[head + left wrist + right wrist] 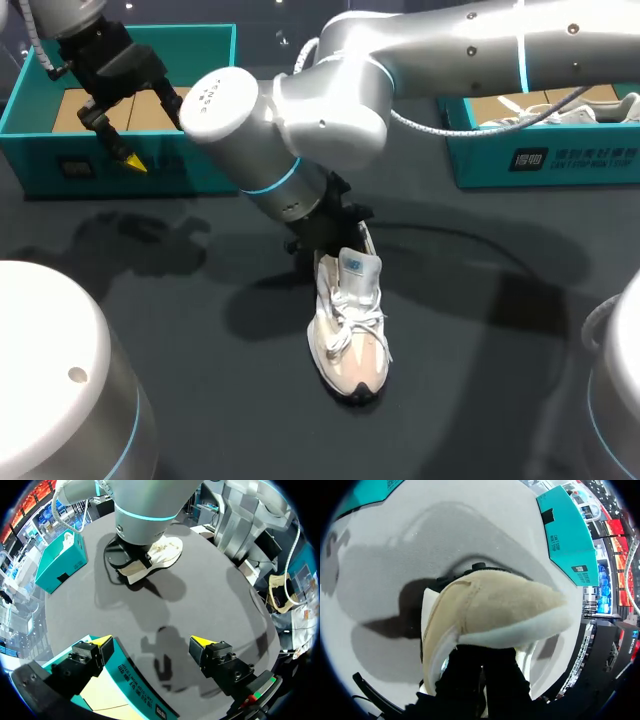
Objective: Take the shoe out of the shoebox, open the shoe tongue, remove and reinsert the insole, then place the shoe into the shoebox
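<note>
The right gripper [325, 240] is set at the heel end of the shoe [352, 325], low over the collar. In the right wrist view the beige heel is seen directly ahead of it and very close. The yellow tips are hidden there, so it cannot be told if the heel is gripped or only approached. The right arm [470, 50] is stretched from its own side across the middle of the table [200, 350].

The left gripper [150, 641] is held spread and empty. One finger is over the corner of the left shoebox [30, 150], the other over bare table. From it the shoe is seen well ahead, behind the right arm.

The shoe stands upright on its sole on the table, outside both boxes, laces upward. Its long axis runs from the heel, at the right gripper, to the toe, which points at the near edge of the table. The right shoebox [580, 150] is well apart and another white shoe [560, 112] is seen in it.

The tongue and insole work is judged to be the step in hand. The opening is reached from the heel side, and the right arm is clearly the nearer one. For any help from the left gripper, a long way toward the toe must be crossed.
</note>
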Tool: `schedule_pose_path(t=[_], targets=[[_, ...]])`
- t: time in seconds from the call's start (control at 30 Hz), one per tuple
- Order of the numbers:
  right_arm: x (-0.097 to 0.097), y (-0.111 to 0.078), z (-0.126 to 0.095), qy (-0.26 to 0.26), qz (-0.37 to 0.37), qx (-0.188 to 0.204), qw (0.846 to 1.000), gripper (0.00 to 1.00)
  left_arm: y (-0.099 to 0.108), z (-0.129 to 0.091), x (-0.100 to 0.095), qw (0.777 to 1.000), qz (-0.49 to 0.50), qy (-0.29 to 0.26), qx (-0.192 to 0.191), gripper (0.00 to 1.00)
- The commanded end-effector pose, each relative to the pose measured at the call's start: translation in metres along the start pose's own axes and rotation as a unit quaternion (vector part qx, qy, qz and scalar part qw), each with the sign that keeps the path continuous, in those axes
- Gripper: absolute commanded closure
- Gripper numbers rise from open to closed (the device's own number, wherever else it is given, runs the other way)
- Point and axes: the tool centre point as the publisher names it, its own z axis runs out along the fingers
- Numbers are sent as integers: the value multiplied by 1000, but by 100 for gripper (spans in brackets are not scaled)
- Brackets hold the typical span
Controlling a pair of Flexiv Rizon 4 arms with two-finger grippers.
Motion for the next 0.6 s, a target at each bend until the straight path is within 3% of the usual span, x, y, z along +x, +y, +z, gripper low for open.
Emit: schedule_pose_path(t=[0.03,0.13,0.3,0.6], targets=[[-3,-1,-4,32,-11,-33,999,100,0,0,1,1000,0,0,-1,0],[-5,3,-22,42,-12,-52,998,100,0,0,1,1000,0,0,-1,0],[-12,2,-50,14,-9,-87,996,100,0,0,1,1000,0,0,-1,0],[-18,4,-41,5,-4,-83,997,100,0,0,1,1000,0,0,-1,0]])
